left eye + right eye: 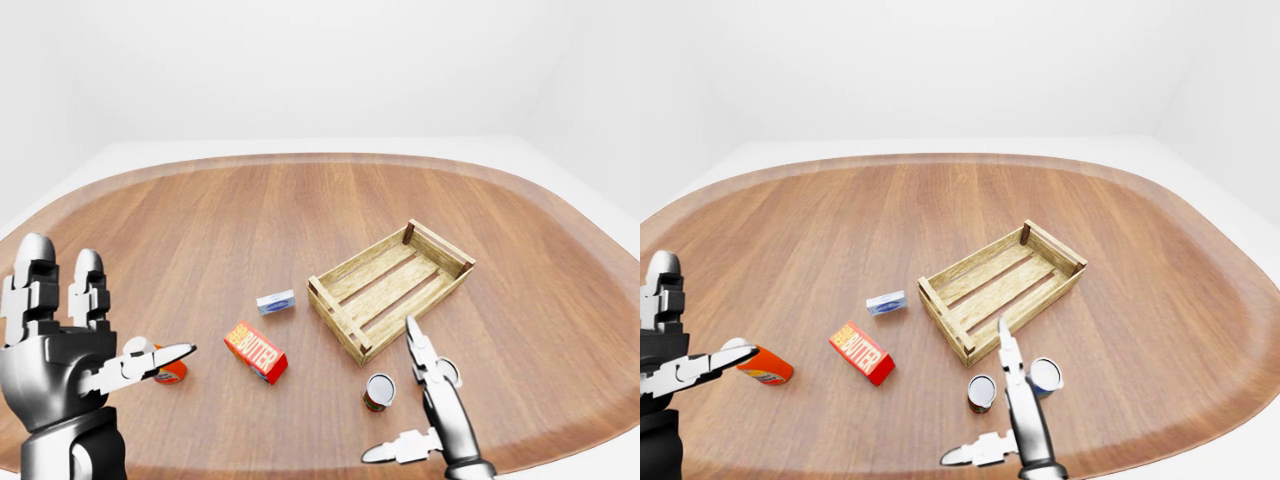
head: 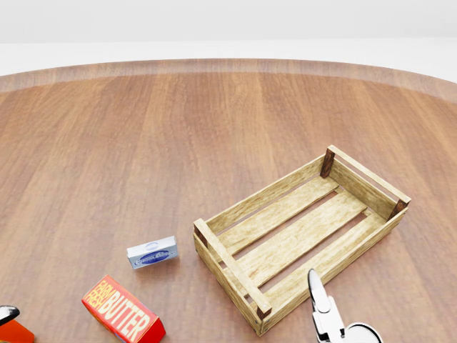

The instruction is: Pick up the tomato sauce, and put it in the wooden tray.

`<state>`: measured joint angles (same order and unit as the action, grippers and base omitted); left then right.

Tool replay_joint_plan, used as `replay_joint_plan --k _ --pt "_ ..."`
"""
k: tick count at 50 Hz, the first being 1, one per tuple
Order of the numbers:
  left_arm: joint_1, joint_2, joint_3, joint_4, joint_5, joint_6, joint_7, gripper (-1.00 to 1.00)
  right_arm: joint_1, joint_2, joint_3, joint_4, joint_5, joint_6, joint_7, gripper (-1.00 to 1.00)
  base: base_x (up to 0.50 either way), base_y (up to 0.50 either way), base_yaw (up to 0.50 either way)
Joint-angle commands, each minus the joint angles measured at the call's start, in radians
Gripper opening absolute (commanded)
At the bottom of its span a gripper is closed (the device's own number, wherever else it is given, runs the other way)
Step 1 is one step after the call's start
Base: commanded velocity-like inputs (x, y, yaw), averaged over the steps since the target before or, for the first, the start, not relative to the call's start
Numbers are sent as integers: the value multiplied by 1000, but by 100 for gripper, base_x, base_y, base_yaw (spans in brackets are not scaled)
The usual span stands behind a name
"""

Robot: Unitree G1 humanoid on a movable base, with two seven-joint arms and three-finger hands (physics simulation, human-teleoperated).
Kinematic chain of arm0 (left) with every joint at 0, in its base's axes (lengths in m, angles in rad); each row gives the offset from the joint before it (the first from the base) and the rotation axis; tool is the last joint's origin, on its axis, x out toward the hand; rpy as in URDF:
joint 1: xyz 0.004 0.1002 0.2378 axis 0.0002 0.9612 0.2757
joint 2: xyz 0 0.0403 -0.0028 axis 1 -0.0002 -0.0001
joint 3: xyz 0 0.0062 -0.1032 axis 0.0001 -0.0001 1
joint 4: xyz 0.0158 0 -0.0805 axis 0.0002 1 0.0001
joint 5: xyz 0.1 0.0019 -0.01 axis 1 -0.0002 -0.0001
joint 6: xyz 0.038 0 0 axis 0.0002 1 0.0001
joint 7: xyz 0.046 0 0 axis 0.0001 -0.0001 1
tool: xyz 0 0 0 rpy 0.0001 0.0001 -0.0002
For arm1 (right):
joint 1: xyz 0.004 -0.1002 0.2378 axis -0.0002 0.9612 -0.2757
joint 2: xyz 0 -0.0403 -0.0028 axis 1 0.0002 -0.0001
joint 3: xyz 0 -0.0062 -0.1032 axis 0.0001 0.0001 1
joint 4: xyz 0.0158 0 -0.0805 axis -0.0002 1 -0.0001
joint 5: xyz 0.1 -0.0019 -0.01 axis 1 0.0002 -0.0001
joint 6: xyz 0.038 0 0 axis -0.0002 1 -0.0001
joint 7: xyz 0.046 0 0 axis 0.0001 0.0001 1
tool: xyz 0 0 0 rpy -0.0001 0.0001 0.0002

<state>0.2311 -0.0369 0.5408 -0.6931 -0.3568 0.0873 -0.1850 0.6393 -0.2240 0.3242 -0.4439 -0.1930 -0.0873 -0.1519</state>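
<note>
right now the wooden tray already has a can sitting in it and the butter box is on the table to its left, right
Not quite. The wooden tray is empty: the left-eye view shows only bare slats, and the can stands on the table below it. The butter box is indeed on the table to the tray's left.

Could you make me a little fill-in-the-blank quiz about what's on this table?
1. The wooden tray holds ___.
2. The red box lying left of the tray reads ___.
3. Both robot hands, left hand and right hand, have ___ fingers.
4. The table is made of ___.

Missing words: nothing; butter; open; wood
</note>
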Motion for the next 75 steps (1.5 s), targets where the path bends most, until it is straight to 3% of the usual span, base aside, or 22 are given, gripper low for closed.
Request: replay_joint_plan --k 1,75 --pt "-1 2 1 0 -2 0 1 95 -6 -6 13 27 -5 0 -12 100 0 0 0" --pt "1 -1 -16 0 12 0 1 95 -72 59 -45 215 -4 0 32 100 0 0 0"
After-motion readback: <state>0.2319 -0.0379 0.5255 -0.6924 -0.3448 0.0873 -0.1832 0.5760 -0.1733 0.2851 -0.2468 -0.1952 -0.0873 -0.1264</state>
